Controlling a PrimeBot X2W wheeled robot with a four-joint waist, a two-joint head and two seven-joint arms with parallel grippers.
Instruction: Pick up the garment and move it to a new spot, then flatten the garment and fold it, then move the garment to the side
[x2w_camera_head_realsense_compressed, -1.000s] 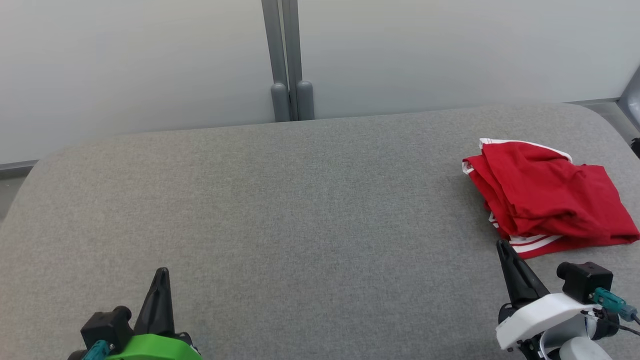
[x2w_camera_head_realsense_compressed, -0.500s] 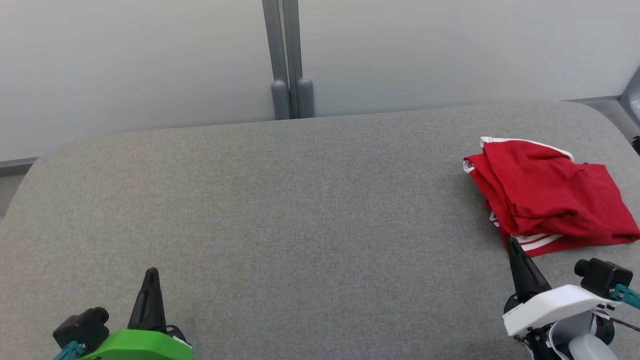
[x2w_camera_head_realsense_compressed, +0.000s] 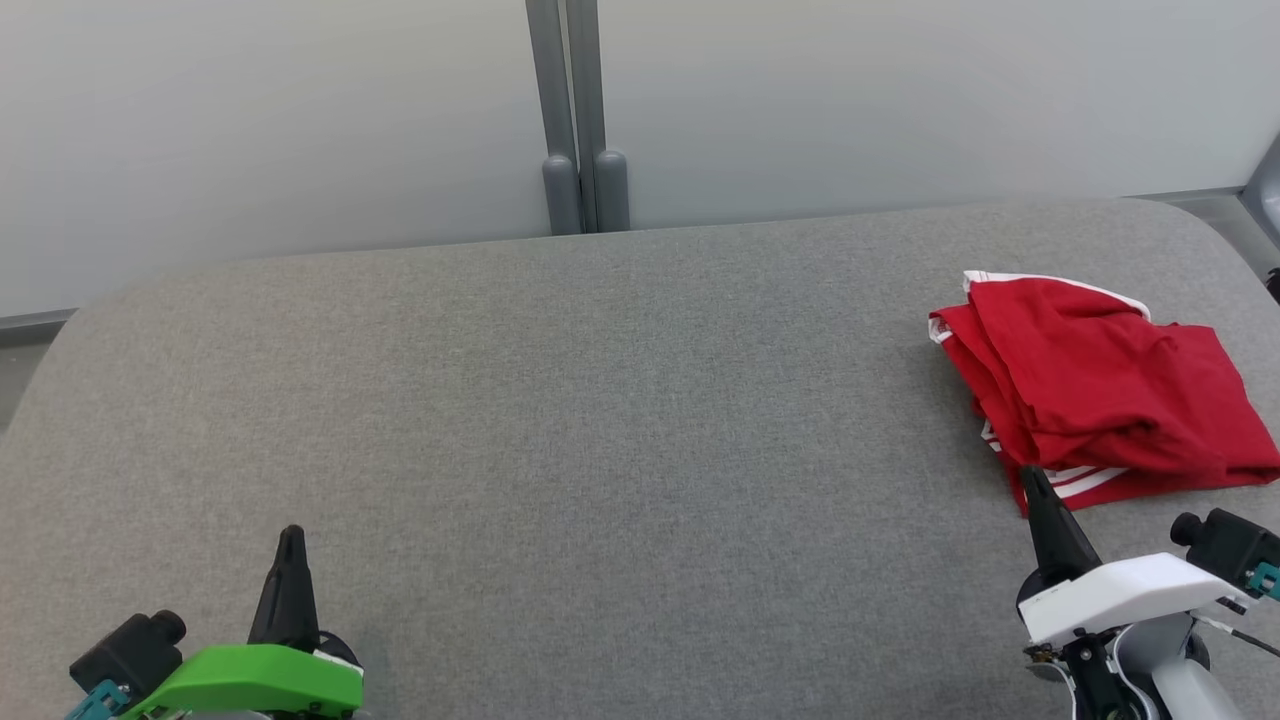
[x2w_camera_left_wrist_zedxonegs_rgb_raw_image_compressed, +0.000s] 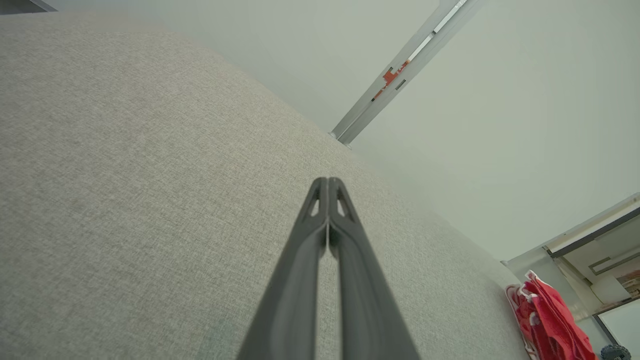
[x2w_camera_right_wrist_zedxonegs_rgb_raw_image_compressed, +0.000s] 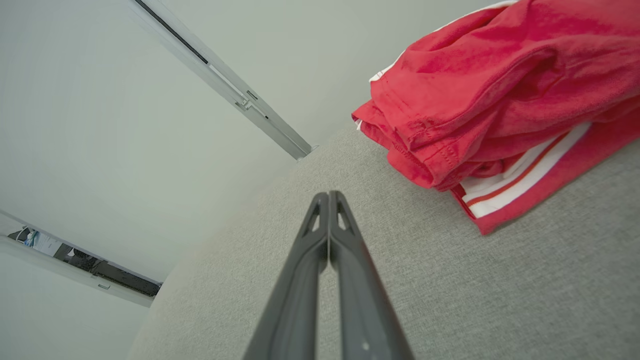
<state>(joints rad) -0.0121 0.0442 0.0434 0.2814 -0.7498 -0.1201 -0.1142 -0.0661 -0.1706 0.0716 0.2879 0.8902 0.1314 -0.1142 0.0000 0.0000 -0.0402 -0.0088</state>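
A red garment (x2w_camera_head_realsense_compressed: 1100, 390) with white stripes along its edges lies in a loosely folded, somewhat rumpled bundle at the right of the head view, about mid-height, on a grey fabric surface (x2w_camera_head_realsense_compressed: 620, 420) and close to that surface's right end. The right gripper (x2w_camera_head_realsense_compressed: 1030, 478) rises from the lower right corner of the frame on a white shell (x2w_camera_head_realsense_compressed: 1125, 595). Its two dark fingers are pressed together into a single point and hold nothing. In the head view the tip meets the striped lower-left corner of the bundle, but the right wrist view shows the closed fingers in the centre and the garment in the upper right, with a strip of bare grey fabric between them, so the tip is near the cloth and apart from it. In that view the layers are stacked, a white band with a red line showing at the bottom edge. The left gripper (x2w_camera_head_realsense_compressed: 291, 535) stands at the lower left of the head view on a green shell (x2w_camera_head_realsense_compressed: 255, 678), fingers likewise pressed together and empty, well apart from the garment. In the left wrist view the garment shows small in the lower right corner. Behind the surface are pale wall panels, and a grey post (x2w_camera_head_realsense_compressed: 575, 110) sits at top centre of the head view.
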